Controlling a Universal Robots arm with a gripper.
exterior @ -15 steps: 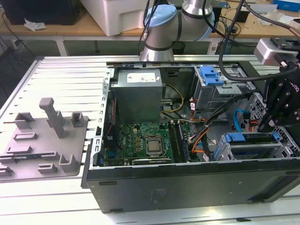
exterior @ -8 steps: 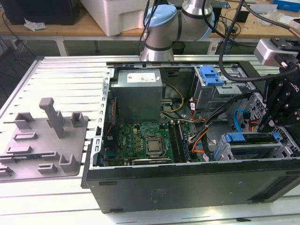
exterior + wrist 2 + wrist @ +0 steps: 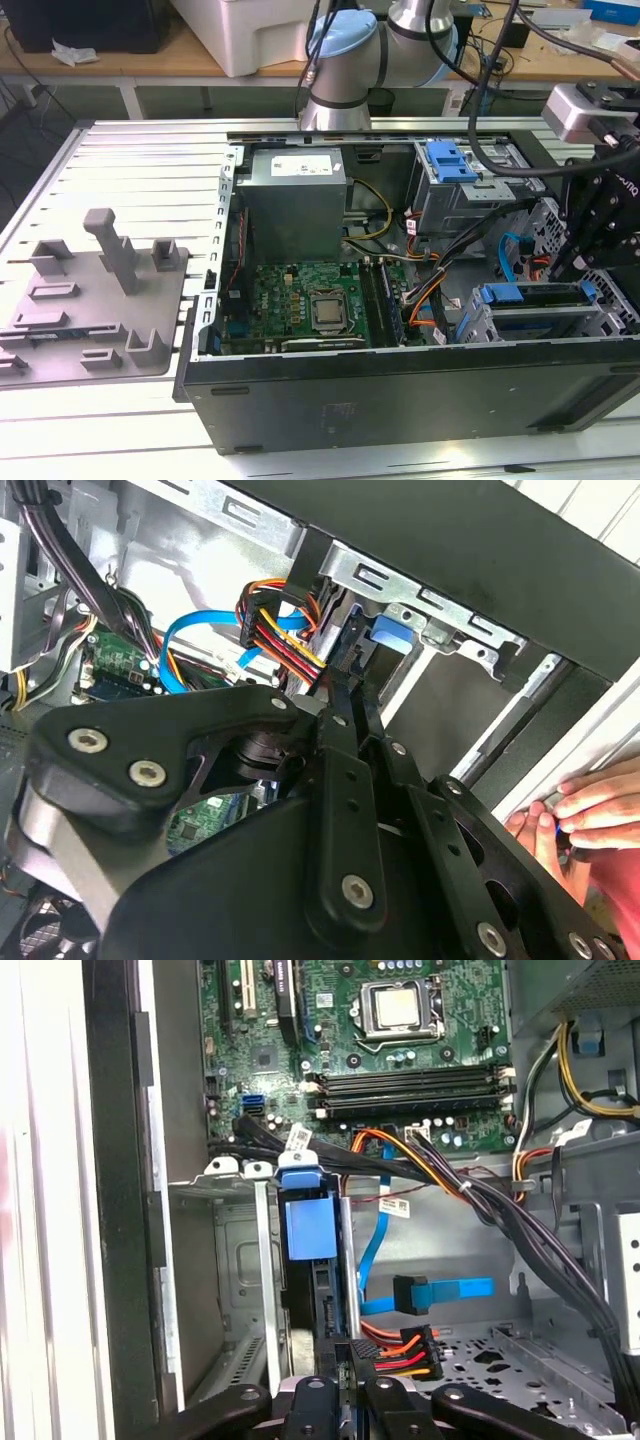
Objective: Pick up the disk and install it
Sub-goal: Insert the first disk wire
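Gripper [image 3: 347, 1385]: fingers drawn nearly together, seemingly pinching the near end of the disk; the contact itself is hidden.
Disk [image 3: 322, 1295]: standing on edge in a slot of the drive cage [image 3: 238, 1260], with its blue frame end toward the motherboard [image 3: 400, 1070].
Bearing: the disk's near end seems to lie between the fingertips, and its long axis is across the gripper's reach.

Blue plastic-edged disk [image 3: 311, 1228], matt black gripper [image 3: 348, 1375]
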